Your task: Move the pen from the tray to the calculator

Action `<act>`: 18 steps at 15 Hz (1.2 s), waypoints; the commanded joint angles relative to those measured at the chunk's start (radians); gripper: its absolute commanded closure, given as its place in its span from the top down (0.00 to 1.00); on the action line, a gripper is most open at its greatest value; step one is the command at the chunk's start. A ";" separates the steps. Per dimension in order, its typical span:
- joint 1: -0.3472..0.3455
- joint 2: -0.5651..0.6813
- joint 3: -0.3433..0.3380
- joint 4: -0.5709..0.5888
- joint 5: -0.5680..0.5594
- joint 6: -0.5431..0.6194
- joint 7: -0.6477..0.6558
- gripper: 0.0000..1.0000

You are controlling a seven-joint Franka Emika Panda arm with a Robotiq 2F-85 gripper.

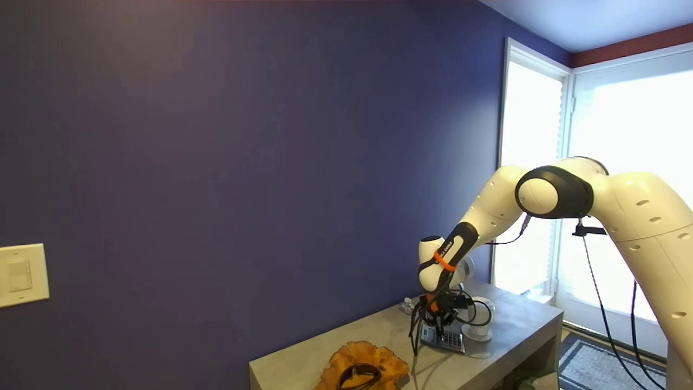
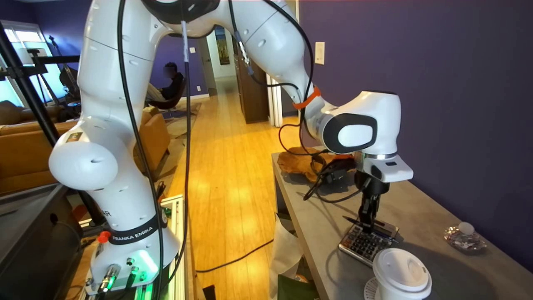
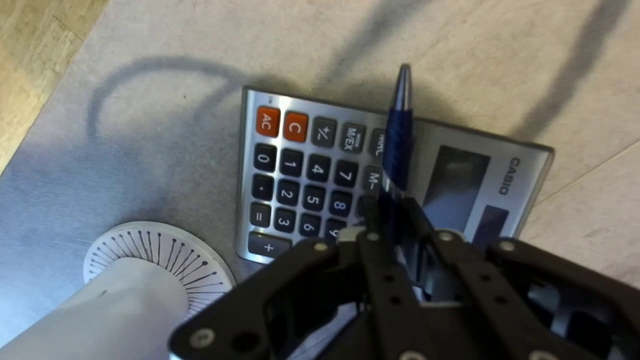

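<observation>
Home, prob.: tan sofa [image 2: 21, 162] (leather-look), wood flr [image 2: 225, 166].

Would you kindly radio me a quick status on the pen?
Gripper shut on blue pen. Held over calculator, contact unclear. White lidded cup close beside calculator; perhaps mind it.

Your arm [image 2: 104, 79] stood up from its base [image 2: 114, 252] to a sharply bent elbow [image 1: 552, 192], in an exterior view the highest part of it. Beyond the elbow your forearm [image 1: 490, 208] slanted downward to the wrist [image 2: 387, 125], which was angled so that the gripper [image 3: 390, 212] hung beneath it. You had that gripper pointing almost straight down, its dark fingers [image 3: 376, 265] side by side and pinched in a grip, their tips close together but not touching each other.
</observation>
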 commanded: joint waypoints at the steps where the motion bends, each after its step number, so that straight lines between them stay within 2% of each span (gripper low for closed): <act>1: 0.019 0.029 -0.015 0.035 -0.042 0.022 0.054 0.03; 4: 0.019 0.041 -0.010 0.053 -0.043 0.023 0.055 0.03; 5: 0.019 0.045 -0.008 0.058 -0.040 0.019 0.052 0.39; 7: 0.024 0.053 -0.013 0.066 -0.045 0.016 0.056 0.46; 11: 0.017 0.048 -0.013 0.068 -0.038 0.014 0.047 0.75; 14: 0.013 -0.011 -0.013 0.026 -0.044 0.035 0.018 0.95; 16: 0.009 -0.081 -0.013 -0.025 -0.063 0.034 -0.036 1.00; 18: 0.001 -0.176 -0.005 -0.105 -0.093 0.047 -0.131 1.00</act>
